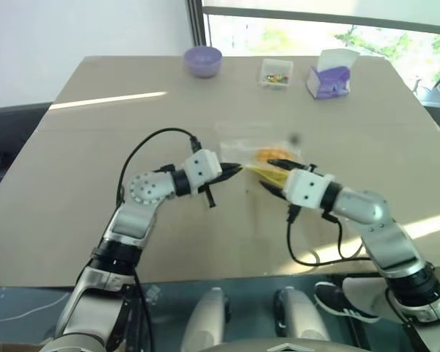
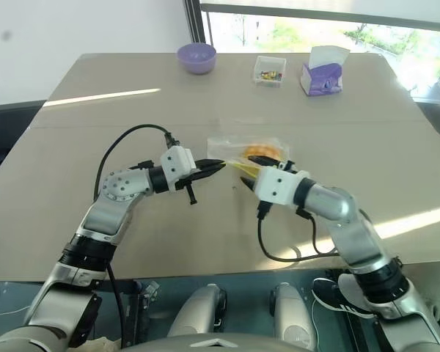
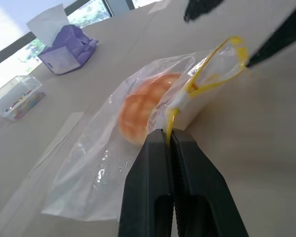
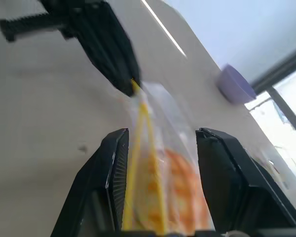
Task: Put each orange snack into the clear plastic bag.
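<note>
We have the left claw (image 3: 168, 136) clamped on the yellow zip strip of the clear plastic bag (image 3: 98, 163), mid-counter (image 1: 88, 147). At three o'clock of it, our right claw (image 4: 160, 163) stands wide, jaws straddling the zip without gripping. The orange snack (image 3: 140, 108) already sits inside. Next we would likely seal the mouth.

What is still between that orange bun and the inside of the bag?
Nothing visible: the orange snack already lies inside the clear plastic bag. The left claw pinches the yellow zip edge, and the right claw stands open around the bag's mouth.
</note>
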